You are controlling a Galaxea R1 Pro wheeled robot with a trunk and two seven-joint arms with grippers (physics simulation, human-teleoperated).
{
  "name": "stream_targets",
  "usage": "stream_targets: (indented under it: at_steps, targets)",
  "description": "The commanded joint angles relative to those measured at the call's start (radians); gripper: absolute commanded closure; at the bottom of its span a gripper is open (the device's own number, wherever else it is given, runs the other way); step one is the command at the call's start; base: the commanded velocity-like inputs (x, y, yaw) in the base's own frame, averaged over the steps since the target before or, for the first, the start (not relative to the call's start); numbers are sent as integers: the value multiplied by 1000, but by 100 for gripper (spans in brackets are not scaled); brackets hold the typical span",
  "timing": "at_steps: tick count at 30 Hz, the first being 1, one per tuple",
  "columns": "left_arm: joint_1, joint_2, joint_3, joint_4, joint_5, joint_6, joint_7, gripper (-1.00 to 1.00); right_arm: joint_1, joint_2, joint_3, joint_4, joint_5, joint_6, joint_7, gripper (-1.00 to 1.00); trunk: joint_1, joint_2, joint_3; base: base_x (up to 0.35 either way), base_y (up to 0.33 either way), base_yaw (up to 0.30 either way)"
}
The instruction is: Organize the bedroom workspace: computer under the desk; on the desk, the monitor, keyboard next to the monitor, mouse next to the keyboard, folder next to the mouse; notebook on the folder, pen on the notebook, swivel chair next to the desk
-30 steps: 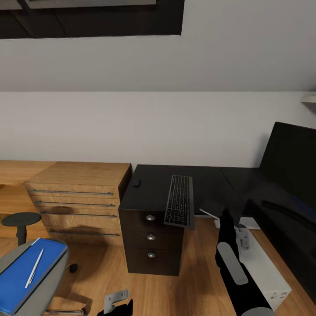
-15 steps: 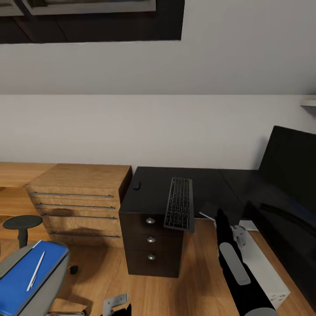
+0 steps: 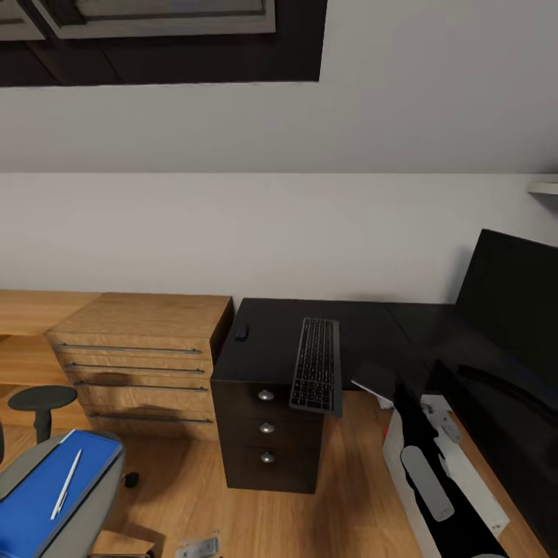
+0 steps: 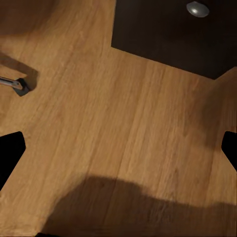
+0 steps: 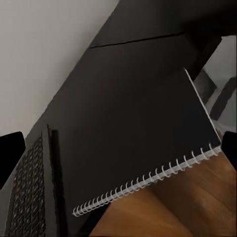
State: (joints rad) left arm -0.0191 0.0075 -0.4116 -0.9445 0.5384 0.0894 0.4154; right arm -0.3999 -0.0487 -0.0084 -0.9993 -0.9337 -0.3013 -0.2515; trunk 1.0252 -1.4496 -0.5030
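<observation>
The black desk (image 3: 364, 329) carries the keyboard (image 3: 316, 364), which overhangs the front edge above the drawer unit (image 3: 267, 442). The small mouse (image 3: 242, 332) lies near the desk's left edge. The monitor (image 3: 515, 306) stands at the right. A dark spiral-bound notebook (image 5: 143, 133) lies at the desk's front edge (image 3: 373, 378). My right gripper (image 5: 118, 153) is open above it, looking down on it. The blue folder (image 3: 35, 496) with the pen (image 3: 66, 484) on it rests on the swivel chair (image 3: 93, 504). My left gripper (image 4: 118, 153) hangs open over the floor.
A light-wood chest of drawers (image 3: 143, 356) stands left of the desk. The chair's black armrest (image 3: 40, 399) rises at the lower left, and a chrome leg of its base (image 4: 14, 84) lies on the floor. A round drawer knob (image 4: 197, 8) is at the top right of my left gripper's view.
The head view has tilted up a little. My right arm has dropped lower and to the right. My left gripper has sunk to the picture's bottom edge.
</observation>
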Motion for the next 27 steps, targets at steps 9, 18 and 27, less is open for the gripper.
stream_targets:
  at_steps: [9, 18, 27]
  targets:
    - [-1, -5, -5, 34, 1, 1, 2, -100, 39, 2, 20, 261, 142, -89, 12, -100, -35, 63, 27, 0, 0, 0]
    - [-1, -20, -8, 42, 0, 4, 1, -100, 42, 10, 65, 589, 392, -279, 17, -100, -69, 126, 56, 0, 0, 0]
    - [-1, -26, -10, 50, -3, 4, 1, -100, 42, 25, 73, 771, 529, -411, 20, -100, -104, 189, 84, 0, 0, 0]
